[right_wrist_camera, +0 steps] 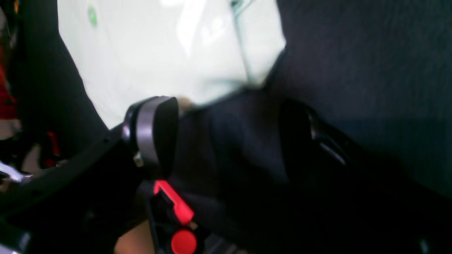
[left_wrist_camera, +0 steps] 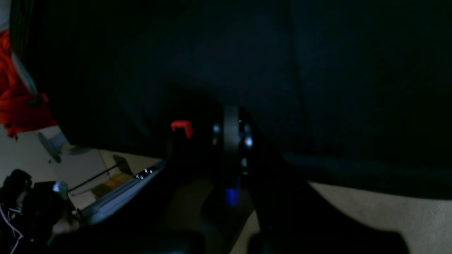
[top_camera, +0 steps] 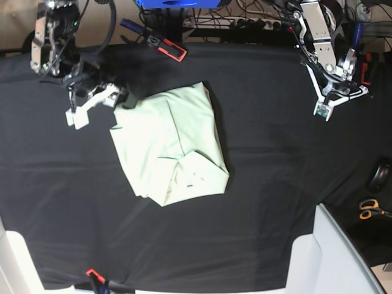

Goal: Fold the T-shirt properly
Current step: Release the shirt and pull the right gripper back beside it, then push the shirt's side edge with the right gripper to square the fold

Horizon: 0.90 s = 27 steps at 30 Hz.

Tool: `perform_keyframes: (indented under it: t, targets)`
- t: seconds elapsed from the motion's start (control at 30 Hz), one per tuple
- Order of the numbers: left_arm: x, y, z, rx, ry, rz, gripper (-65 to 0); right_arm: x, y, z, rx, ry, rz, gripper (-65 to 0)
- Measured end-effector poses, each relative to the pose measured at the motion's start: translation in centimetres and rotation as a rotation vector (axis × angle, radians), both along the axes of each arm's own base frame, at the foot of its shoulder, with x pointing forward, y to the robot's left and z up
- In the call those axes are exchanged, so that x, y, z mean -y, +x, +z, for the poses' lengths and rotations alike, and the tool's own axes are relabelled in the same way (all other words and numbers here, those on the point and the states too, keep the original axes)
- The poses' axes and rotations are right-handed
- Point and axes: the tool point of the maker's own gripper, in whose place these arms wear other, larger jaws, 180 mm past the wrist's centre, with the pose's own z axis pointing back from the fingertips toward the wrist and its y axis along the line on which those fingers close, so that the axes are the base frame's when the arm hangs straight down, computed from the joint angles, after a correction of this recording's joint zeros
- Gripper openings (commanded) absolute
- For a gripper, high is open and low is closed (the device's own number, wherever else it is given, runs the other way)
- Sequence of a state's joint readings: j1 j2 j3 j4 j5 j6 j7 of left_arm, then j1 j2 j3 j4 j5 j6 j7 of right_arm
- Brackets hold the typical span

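Plain pale mint-green T-shirt (top_camera: 174, 144), black cloth (top_camera: 275, 184)

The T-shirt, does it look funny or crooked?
A little. The T-shirt is folded into a bundle but lies tilted on the black table cloth, and its edges do not line up.

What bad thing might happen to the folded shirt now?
The open right gripper sits right beside the T-shirt corner, so pulling away might snag the cloth and undo the fold. The top flap lies a bit crooked, so another fold may come out uneven. The left gripper is far away and cannot steady it.
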<state>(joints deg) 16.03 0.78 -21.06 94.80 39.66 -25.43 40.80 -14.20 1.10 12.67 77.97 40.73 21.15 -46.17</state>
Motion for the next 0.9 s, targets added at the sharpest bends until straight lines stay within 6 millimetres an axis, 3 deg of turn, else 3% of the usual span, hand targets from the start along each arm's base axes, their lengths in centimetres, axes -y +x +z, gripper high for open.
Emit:
perform_keyframes:
  t: [0.33, 0.4, 0.53, 0.6, 0.9]
  targets:
    - [-0.3, -0.5, 0.0, -0.011, 0.008, 0.004, -65.0, 0.1, 1.6, -0.2, 0.007, 0.045, -0.024, -25.4]
    - [-0.3, -0.5, 0.0, -0.011, 0.007, 0.004, -65.0, -0.1, 1.6, -0.1, 0.018, 0.042, 0.000, -33.8]
    - [-0.3, -0.5, -0.1, -0.011, 0.007, 0.004, -65.0, -0.4, 1.0, -0.3, 0.017, 0.042, 0.029, -58.2]
    - [-0.3, -0.5, 0.0, -0.010, 0.007, 0.004, -65.0, -0.4, 1.0, -0.3, 0.017, 0.043, 0.029, -65.0]
    - [-0.3, -0.4, 0.0, -0.008, 0.007, 0.004, -65.0, -0.4, -0.3, -0.9, -0.007, 0.046, 0.024, -64.7]
